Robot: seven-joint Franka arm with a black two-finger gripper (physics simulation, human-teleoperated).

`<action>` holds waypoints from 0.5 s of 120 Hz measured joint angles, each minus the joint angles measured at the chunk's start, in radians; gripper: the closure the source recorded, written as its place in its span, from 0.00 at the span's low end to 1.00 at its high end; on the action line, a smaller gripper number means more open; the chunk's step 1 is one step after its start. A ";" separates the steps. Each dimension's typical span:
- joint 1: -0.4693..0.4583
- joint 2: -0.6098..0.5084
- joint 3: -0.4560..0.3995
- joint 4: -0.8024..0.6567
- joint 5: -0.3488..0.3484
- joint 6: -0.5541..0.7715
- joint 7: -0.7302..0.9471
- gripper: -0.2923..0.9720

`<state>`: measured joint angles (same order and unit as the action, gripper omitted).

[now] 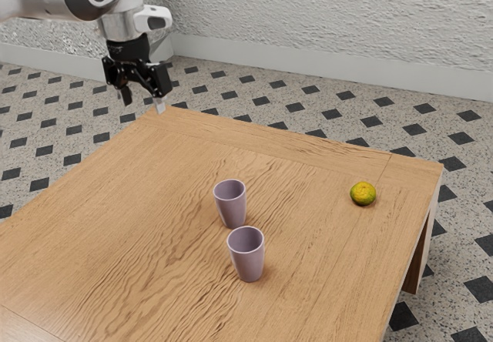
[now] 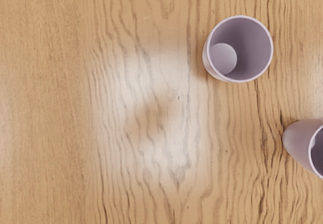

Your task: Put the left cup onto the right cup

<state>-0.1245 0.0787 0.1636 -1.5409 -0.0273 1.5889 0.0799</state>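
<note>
Two lilac cups stand upright on the wooden table [image 1: 115,234], mouths up and empty, near the middle of the top. In the exterior view the far cup [image 1: 230,202] stands a little toward the exterior view's left of the near cup [image 1: 246,253]. The two are close together but apart, with a strip of bare wood between them. Neither is stacked on the other, and both rest on the tabletop.

In the wrist view the far cup [image 2: 238,49] shows from above, with its round rim and flat bottom in full sight. The near cup [image 2: 305,146] is cut off by the picture's edge, so only part of its side and rim is visible. A pale sheen lies on the wood grain beside them.

The gripper [image 1: 144,103] hangs in the air above the table's far corner at the exterior view's left, well apart from both cups and pointing down. Its two black fingers stand spread with a clear gap between them, and it has hold of nothing.

A small round yellow-green fruit [image 1: 363,193] sits on the table toward the exterior view's right, near that edge and well away from the cups. Under the table is a speckled floor [image 1: 46,142] with dark diamond tiles, and behind it a rough grey wall [image 1: 331,11].
</note>
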 joint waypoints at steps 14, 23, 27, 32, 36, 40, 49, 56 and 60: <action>-0.005 0.000 -0.012 0.001 0.001 0.007 0.003 0.23; -0.009 0.004 -0.012 0.001 0.002 0.011 0.004 0.23; -0.009 0.008 -0.012 0.001 0.002 0.014 0.005 0.23; -0.008 0.017 -0.012 0.003 0.002 0.020 0.005 0.23; -0.008 0.028 -0.011 0.006 0.002 0.024 0.006 0.23; -0.011 0.040 -0.011 0.008 0.002 0.031 0.006 0.23; -0.019 0.067 -0.011 0.010 0.001 0.056 0.007 0.23; -0.024 0.090 -0.012 0.011 -0.008 0.079 0.008 0.23; -0.024 0.104 -0.012 0.011 -0.018 0.090 0.008 0.23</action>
<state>-0.1488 0.1832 0.1519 -1.5296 -0.0449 1.6792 0.0882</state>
